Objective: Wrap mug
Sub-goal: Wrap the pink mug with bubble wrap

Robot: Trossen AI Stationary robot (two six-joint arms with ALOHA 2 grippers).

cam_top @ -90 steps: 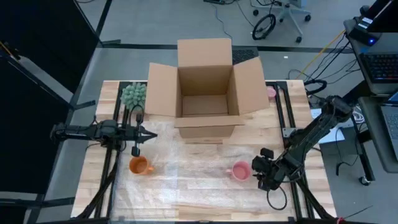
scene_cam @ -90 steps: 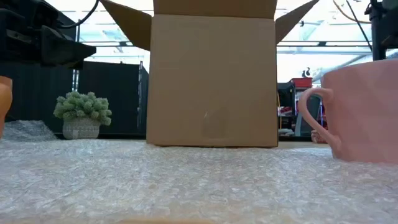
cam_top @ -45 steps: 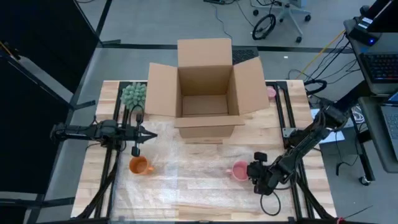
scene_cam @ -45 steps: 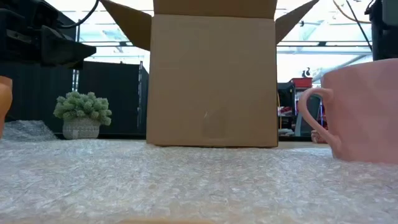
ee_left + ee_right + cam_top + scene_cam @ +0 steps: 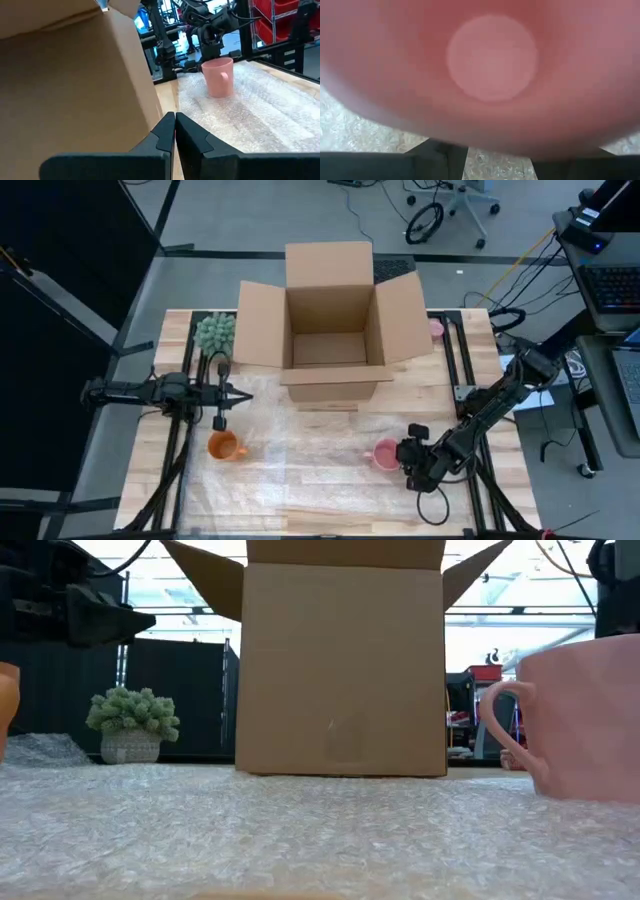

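The right gripper (image 5: 404, 456) sits right against the pink mug (image 5: 384, 455); whether it grips, I cannot tell. The left gripper (image 5: 243, 395), fingers pressed together, waits beside the cardboard box (image 5: 330, 320).

No text, label, brand, number or sign can be read anywhere in these views. The cardboard box (image 5: 331, 320) shows plain brown faces and flaps, with only a faint unreadable mark on the side seen from the low view. The pink mug (image 5: 218, 76) and the orange mug (image 5: 223, 445) carry no lettering. Screens and gear in the room beyond the worktop (image 5: 175, 330) are too small to make out.
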